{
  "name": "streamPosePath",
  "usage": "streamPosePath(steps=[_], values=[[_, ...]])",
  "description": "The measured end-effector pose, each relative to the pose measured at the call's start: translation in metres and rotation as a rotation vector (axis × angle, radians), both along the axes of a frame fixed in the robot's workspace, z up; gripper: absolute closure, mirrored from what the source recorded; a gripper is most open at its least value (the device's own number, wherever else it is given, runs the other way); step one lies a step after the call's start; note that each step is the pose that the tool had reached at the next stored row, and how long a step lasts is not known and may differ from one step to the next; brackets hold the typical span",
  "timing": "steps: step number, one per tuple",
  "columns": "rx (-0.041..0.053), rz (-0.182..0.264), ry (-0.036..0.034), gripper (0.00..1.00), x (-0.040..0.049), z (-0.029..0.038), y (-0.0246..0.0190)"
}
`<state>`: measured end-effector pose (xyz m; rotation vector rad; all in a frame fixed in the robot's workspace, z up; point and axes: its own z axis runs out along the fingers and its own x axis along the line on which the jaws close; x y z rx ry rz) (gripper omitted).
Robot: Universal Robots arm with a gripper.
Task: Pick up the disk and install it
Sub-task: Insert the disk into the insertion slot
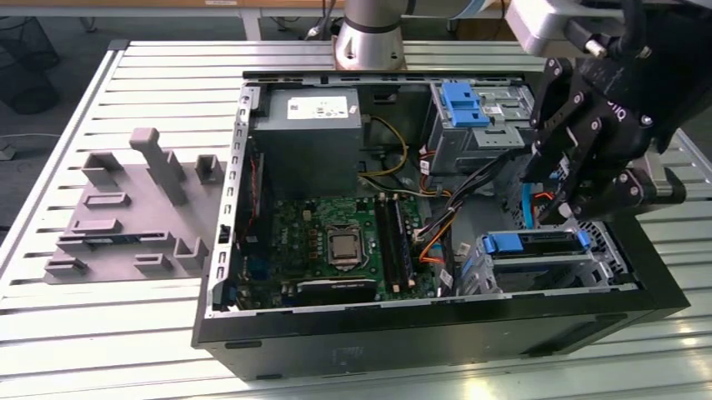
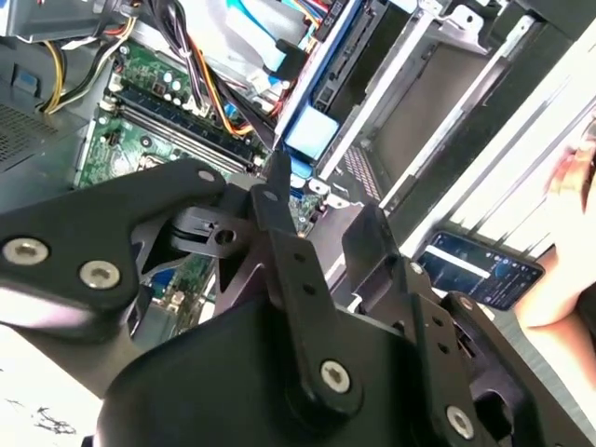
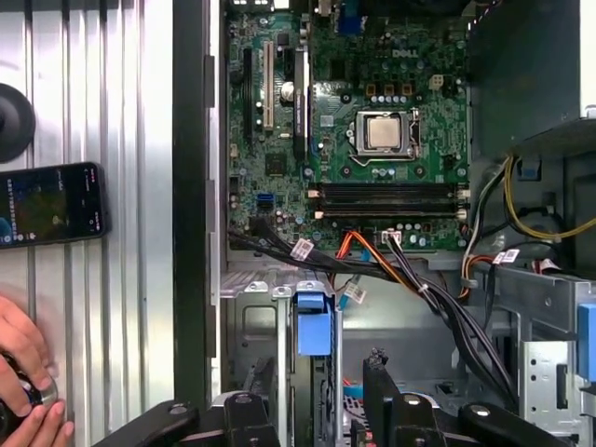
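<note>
Exterior view: blue-framed disk (image 1: 532, 242) near claw (image 1: 553, 218).

Looking down into the open computer case (image 3: 191, 186): green motherboard (image 3: 354, 121) up at 12 with the bare processor (image 3: 382, 132) in its socket. Blue-tabbed disk (image 3: 314, 326) sits at 6, right by the black pincer (image 3: 321, 414). Phone (image 3: 47, 205) at 9 on the slatted surface (image 3: 121, 112), a hand (image 3: 28, 382) at 7.

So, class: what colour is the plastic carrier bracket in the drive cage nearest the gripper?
Blue, clearest in the exterior view.
</note>
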<state>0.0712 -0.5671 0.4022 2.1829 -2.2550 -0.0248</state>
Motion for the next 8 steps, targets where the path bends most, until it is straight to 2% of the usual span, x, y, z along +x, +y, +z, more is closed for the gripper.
streamPosePath(steps=[2, 3, 6, 8], values=[[0.0001, 0.000, 0.0000, 0.52, 0.0000, -0.0036, 0.0000], [0.0000, 0.000, 0.0000, 0.58, 0.0000, -0.0054, 0.0000], [0.0000, 0.000, 0.0000, 0.64, 0.0000, -0.0104, 0.0000], [-0.0003, 0.000, 0.0000, 0.76, 0.0000, -0.0107, 0.0000]])
